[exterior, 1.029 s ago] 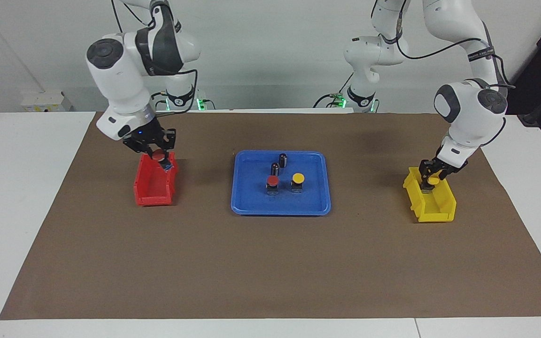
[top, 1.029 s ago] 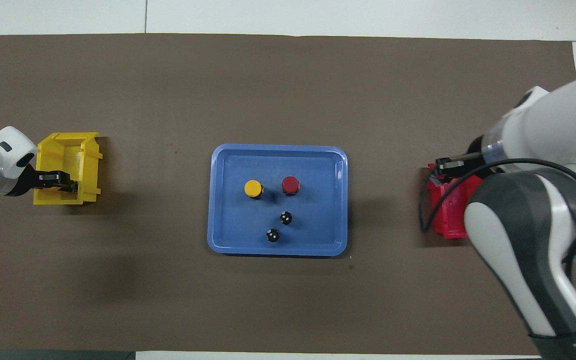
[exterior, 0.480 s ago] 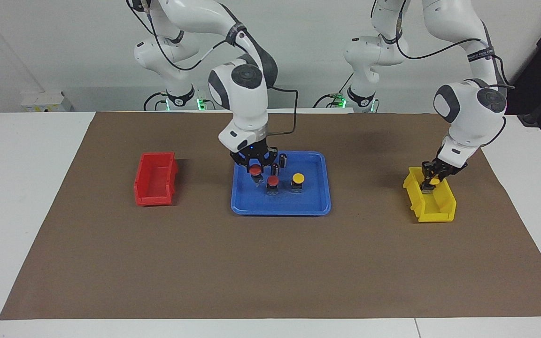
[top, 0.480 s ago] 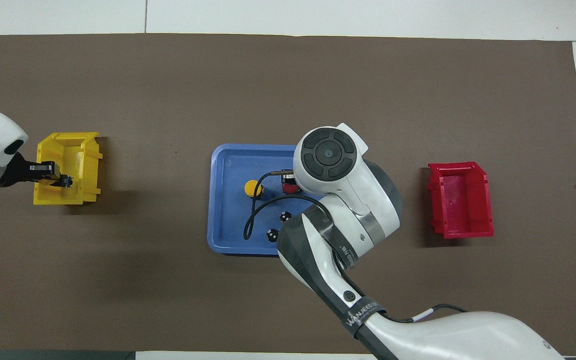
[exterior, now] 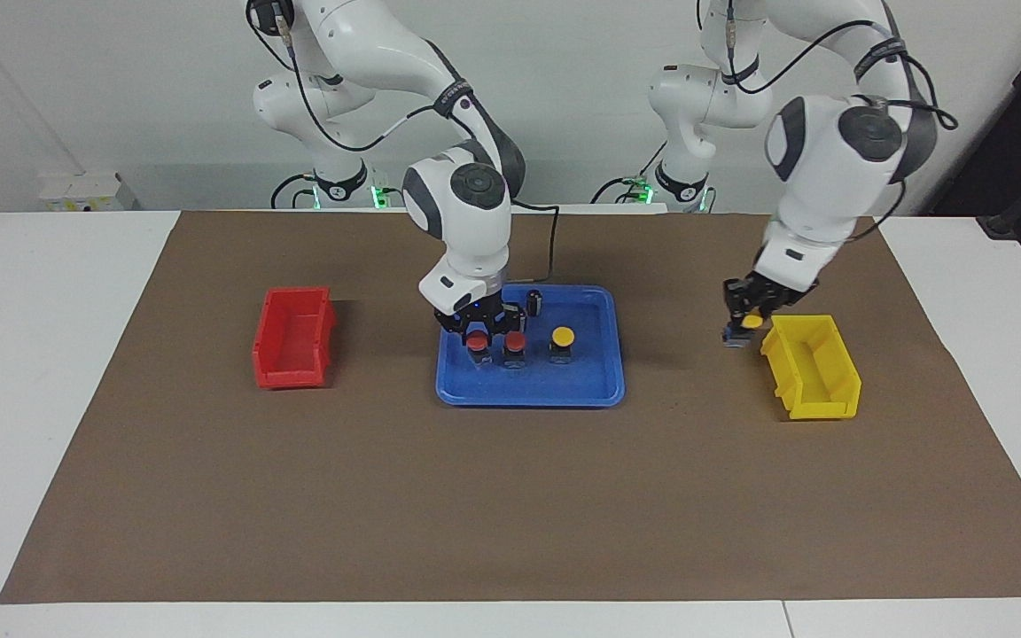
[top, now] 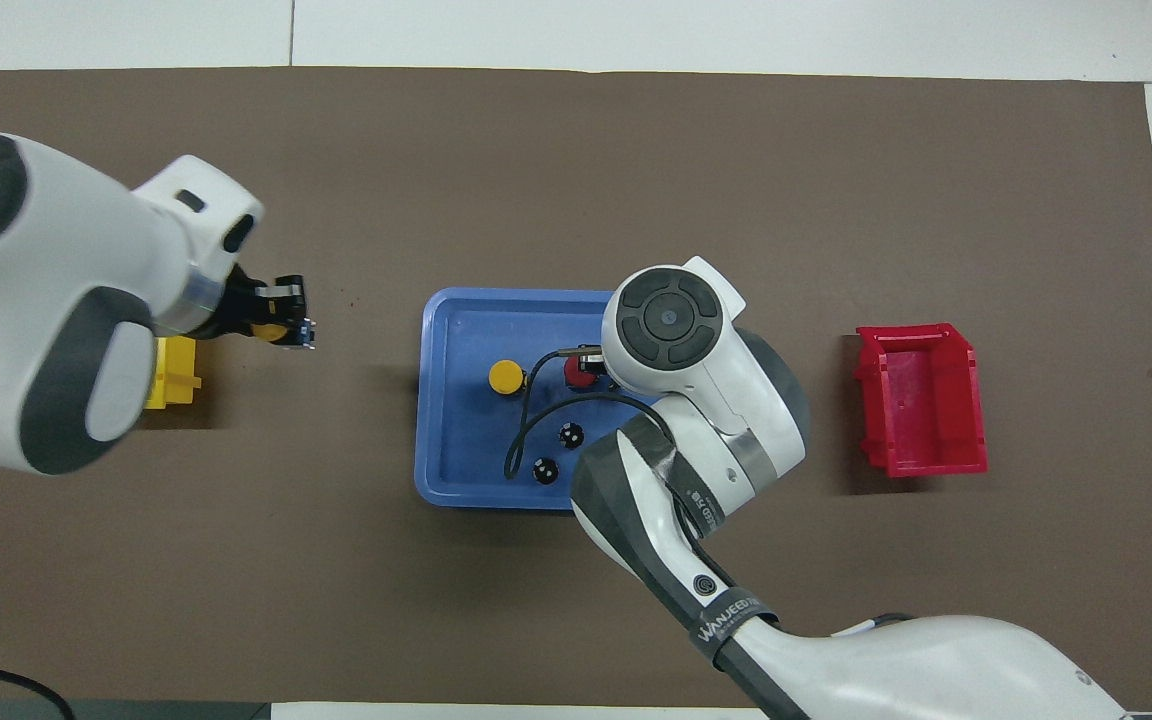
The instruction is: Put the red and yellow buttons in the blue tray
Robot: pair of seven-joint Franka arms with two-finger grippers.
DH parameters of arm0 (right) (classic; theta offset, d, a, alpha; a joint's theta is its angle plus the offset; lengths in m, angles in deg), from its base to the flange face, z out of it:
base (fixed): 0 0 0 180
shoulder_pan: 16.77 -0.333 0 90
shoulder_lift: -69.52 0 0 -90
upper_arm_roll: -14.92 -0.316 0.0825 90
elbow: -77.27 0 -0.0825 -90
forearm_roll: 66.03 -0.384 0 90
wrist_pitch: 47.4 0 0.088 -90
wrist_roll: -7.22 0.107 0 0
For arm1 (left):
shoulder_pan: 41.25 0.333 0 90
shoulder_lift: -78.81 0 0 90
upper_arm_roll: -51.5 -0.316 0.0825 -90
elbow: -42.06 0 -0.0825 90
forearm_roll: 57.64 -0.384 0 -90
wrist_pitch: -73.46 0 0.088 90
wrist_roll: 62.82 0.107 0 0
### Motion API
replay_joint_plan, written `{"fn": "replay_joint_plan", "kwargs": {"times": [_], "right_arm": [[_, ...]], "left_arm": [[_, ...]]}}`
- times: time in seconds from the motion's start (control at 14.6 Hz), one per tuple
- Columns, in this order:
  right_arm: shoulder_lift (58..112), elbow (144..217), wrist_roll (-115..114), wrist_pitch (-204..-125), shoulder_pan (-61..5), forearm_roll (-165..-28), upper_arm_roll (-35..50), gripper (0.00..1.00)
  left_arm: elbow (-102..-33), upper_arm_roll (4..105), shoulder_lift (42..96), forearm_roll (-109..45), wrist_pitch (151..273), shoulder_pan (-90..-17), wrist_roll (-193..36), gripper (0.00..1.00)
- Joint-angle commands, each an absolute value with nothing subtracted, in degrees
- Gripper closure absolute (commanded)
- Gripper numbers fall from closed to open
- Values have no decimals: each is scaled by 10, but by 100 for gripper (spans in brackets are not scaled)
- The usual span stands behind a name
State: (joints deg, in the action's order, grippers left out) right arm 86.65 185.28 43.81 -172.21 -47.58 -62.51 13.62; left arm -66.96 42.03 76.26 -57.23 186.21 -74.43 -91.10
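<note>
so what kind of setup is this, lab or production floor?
Looks like a robotics lab bench, not production: two arms mounted at a white table with a brown mat, plain wall, loose cabling, and a staged sorting set of blue tray, red bin and yellow bin.

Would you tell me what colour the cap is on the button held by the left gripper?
Yellow; the button in the left gripper shows best in the facing view.

Bright, even overhead light; soft shadows beside the bins and tray; both views sharp.
</note>
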Motion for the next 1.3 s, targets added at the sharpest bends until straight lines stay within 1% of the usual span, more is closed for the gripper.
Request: {"fn": "replay_joint_plan", "kwargs": {"times": [0.0, 0.07, 0.14, 0.34, 0.48, 0.55, 0.62, 0.69, 0.75, 0.82, 0.89, 0.96, 1.1, 1.23], "right_arm": [[850, 1869, 437, -1721, -466, -620, 133, 2], [844, 1857, 434, -1711, -460, -620, 136, 0], [828, 1837, 432, -1685, -447, -619, 136, 0], [789, 1751, 419, -1561, -399, -621, 134, 0], [762, 1701, 396, -1470, -359, -631, 137, 0], [746, 1695, 386, -1446, -340, -631, 136, 0], [724, 1695, 366, -1428, -330, -631, 137, 0], [710, 1694, 341, -1410, -322, -631, 139, 0], [699, 1693, 312, -1391, -306, -630, 139, 0], [691, 1691, 272, -1372, -284, -630, 141, 0], [683, 1690, 229, -1354, -259, -630, 142, 0], [678, 1687, 186, -1339, -228, -631, 143, 0], [676, 1677, 96, -1320, -171, -631, 142, 0], [668, 1691, 22, -1340, -141, -630, 143, 0]], "left_arm": [[-703, 410, 743, -566, 1928, -816, -1006, 98], [-703, 410, 733, -566, 1935, -829, -1018, 98], [-704, 410, 723, -565, 1942, -844, -1029, 98], [-714, 410, 699, -564, 1980, -850, -1044, 98], [-738, 410, 696, -564, 2012, -850, -1044, 98], [-747, 410, 697, -564, 2020, -849, -1044, 98], [-754, 410, 697, -564, 2026, -849, -1045, 96], [-764, 410, 697, -564, 2041, -849, -1045, 89], [-768, 410, 697, -563, 2051, -848, -1046, 79], [-768, 410, 697, -562, 2053, -848, -1046, 50], [-766, 410, 696, -562, 2053, -848, -1045, 12], [-762, 410, 695, -562, 2048, -848, -1044, 0], [-722, 409, 696, -563, 2001, -849, -1045, 0], [-659, 403, 704, -564, 1900, -841, -1038, 0]]}}
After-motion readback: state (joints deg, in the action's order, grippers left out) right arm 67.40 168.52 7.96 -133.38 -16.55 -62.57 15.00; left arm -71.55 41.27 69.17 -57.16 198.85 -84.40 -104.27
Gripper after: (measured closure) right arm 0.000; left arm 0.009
